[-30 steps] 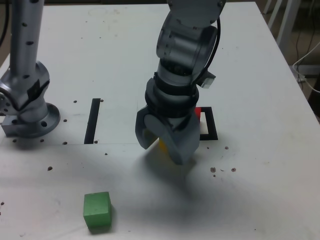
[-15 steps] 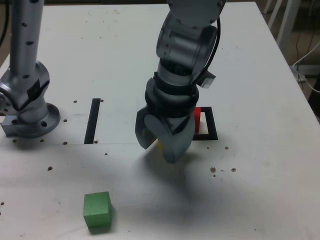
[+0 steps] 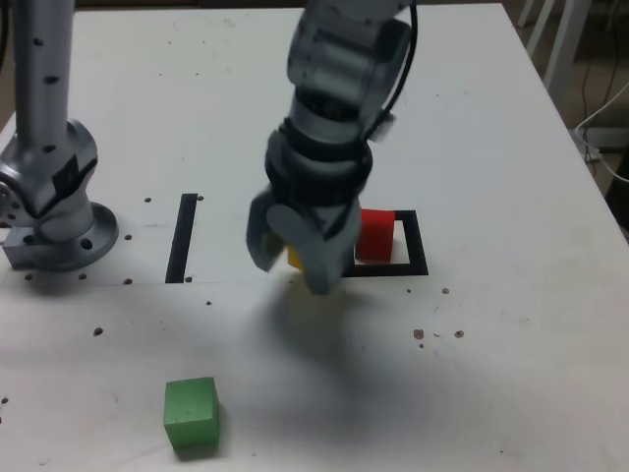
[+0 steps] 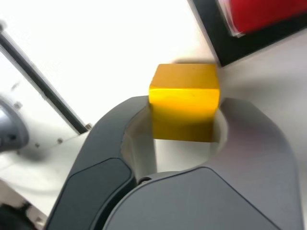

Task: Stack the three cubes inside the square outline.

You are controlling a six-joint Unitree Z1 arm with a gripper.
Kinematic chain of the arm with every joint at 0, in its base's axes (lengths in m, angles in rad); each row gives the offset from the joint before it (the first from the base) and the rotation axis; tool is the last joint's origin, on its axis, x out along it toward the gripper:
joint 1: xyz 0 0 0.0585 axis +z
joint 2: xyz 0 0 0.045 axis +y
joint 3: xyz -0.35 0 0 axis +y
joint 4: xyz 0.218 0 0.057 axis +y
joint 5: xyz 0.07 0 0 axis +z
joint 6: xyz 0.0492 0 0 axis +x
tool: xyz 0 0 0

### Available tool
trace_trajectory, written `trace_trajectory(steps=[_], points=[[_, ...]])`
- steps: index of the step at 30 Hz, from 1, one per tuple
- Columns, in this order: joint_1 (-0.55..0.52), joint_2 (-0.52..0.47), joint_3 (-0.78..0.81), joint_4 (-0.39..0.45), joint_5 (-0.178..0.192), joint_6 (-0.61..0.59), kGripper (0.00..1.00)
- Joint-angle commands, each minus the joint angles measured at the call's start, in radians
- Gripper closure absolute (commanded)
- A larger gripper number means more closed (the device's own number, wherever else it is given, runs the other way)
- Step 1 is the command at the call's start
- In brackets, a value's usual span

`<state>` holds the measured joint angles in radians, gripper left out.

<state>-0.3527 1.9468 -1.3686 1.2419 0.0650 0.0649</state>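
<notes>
Gripper (image 3: pixel 295 261) pinches the yellow cube (image 4: pixel 184 101) — held clear of the table (image 3: pixel 511 147), just left of the outline (image 3: pixel 418 258) in the exterior view. Red cube (image 3: pixel 374 235) sits inside the outline. Green cube (image 3: pixel 191 415) lies near, left, well apart.

The yellow cube (image 4: pixel 184 101) is clamped between the jaws of the gripper (image 3: pixel 300 258), just beside the square outline (image 3: pixel 415 248) on the exterior view's left; only a sliver of it shows there. The red cube (image 3: pixel 374 235) sits upright inside the outline, a thick black frame with a white centre. The green cube (image 3: pixel 191 415) rests on the table, well apart, toward the near edge.
</notes>
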Motion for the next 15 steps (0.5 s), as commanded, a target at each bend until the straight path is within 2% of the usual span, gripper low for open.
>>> trace_trajectory(steps=[1,6,15], points=[[-0.002,-0.032,-0.017,0.033,0.009,-0.062,0.71],[0.005,-0.041,-0.058,0.051,0.02,-0.133,0.71],[0.081,-0.016,-0.164,0.058,0.028,-0.147,0.71]])
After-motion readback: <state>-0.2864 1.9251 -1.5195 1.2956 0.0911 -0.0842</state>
